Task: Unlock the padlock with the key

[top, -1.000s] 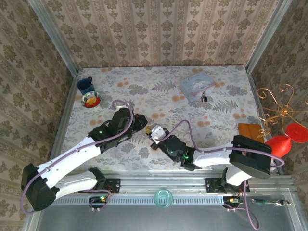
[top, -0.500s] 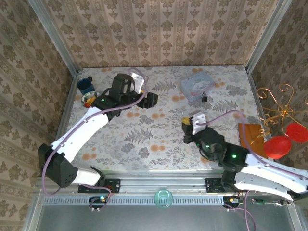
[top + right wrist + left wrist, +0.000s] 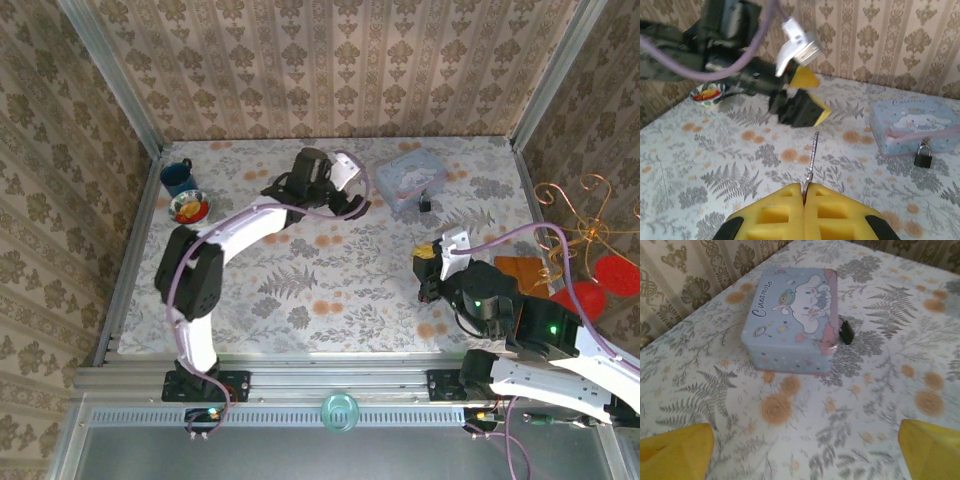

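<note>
Key point(image 3: 812, 159) is pinched in the clenched right hand point(image 3: 804, 189), toward the tabletop's right edge. Padlock point(image 3: 923, 155) is seen closed, just beside the tin point(image 3: 790, 325) near the far right corner. The left hand point(image 3: 802, 455) is released, empty. Insertion and turning are judged outstanding.

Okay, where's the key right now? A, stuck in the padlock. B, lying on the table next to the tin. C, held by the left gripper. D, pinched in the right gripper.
D: in the right wrist view the thin key sticks out from between the closed yellow fingers of the right gripper.
</note>
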`<action>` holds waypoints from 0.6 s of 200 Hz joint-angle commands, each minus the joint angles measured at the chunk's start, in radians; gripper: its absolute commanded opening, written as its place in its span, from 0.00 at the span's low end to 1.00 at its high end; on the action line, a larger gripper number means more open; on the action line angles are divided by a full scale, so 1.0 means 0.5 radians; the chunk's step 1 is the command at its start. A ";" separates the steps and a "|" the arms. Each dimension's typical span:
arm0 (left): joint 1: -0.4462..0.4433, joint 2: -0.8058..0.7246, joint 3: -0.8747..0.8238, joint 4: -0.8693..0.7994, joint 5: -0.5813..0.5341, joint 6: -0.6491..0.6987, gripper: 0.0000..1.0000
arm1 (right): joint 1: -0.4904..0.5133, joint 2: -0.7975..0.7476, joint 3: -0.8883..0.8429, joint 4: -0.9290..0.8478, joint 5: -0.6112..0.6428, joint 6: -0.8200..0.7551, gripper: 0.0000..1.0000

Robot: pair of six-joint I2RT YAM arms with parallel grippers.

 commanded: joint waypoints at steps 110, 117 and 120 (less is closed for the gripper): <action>-0.352 0.795 1.126 -0.523 -0.153 -0.025 0.87 | -0.003 -0.157 -0.049 -0.136 0.103 0.191 0.00; -0.380 0.803 1.151 -0.555 -0.161 -0.129 0.84 | -0.003 -0.157 -0.050 -0.128 0.112 0.193 0.00; -0.391 0.806 1.162 -0.573 -0.161 -0.181 0.83 | -0.003 -0.160 -0.049 -0.123 0.115 0.194 0.00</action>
